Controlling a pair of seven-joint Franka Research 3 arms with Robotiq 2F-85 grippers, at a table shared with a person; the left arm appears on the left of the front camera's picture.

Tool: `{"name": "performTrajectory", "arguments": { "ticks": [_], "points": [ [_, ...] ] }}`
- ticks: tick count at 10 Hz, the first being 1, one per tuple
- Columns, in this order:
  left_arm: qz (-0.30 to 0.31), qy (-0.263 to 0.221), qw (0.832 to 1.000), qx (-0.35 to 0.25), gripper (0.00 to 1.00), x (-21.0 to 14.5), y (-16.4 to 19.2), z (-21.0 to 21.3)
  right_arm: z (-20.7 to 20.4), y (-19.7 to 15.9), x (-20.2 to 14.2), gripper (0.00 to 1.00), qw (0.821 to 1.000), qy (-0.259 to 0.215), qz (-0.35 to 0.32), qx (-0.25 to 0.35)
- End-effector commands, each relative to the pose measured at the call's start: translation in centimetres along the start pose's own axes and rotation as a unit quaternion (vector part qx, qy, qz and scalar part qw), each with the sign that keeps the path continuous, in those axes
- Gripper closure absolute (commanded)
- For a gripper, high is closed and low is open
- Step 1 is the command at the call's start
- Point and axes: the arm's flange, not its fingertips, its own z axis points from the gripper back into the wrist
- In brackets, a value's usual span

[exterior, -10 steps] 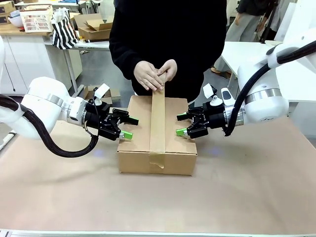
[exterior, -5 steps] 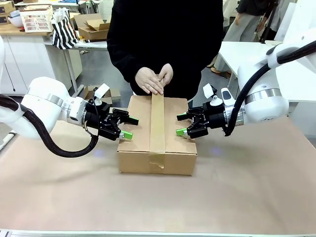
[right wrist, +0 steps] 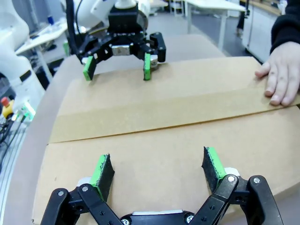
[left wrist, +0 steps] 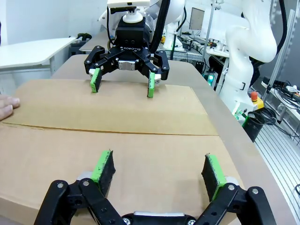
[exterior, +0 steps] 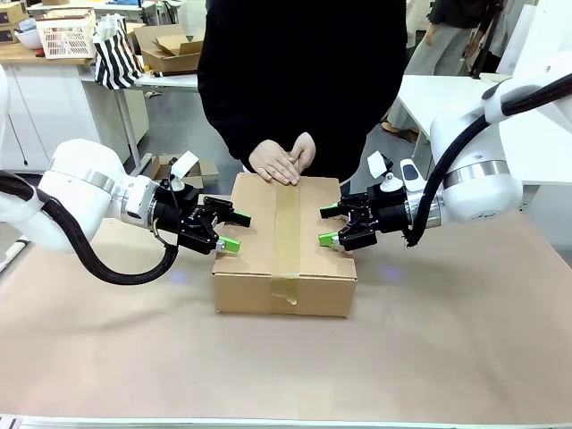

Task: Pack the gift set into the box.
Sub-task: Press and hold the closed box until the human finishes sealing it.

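The box [exterior: 252, 268] lies shut mid-table, a brown tape strip [exterior: 286, 234] running flat along its top seam and over the front face. The person's hands [exterior: 284, 161] press the strip at the far edge. My left gripper [exterior: 231, 231] hovers open over the box's left edge, and my right gripper [exterior: 331, 225] hovers open over the right edge, nothing between the fingers of either. The left wrist view has my left gripper [left wrist: 158, 168] over the box top [left wrist: 117, 136], facing the right gripper [left wrist: 123, 80]. The right wrist view mirrors this: right gripper [right wrist: 159, 171], left gripper [right wrist: 117, 65], hand [right wrist: 281, 82]. The gift set is hidden.
Brown paper covers the table [exterior: 447, 340], with open room in front of and beside the box. Behind the person stand a smaller open cardboard box [exterior: 170, 49], a striped bag [exterior: 116, 58] and a white basket [exterior: 67, 37]. A white table [exterior: 433, 94] is at the back right.
The person has lowered the raised far end of the tape strip onto the box top and now presses it flat. Neither arm has moved.
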Motion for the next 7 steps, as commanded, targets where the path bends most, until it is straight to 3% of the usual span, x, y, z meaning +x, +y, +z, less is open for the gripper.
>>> {"name": "performTrajectory", "arguments": {
  "ticks": [1, 7],
  "points": [
    [-0.006, -0.003, 1.0, -0.003, 0.0, 0.05, -0.06, 0.04, -0.05, 0.08, -0.18, 0.0, 1.0, 0.003, -0.002, -0.002],
    [-0.006, -0.003, 1.0, -0.003, 0.0, 0.05, -0.06, 0.04, -0.05, 0.08, -0.18, 0.0, 1.0, 0.003, -0.002, -0.002]
  ]
}}
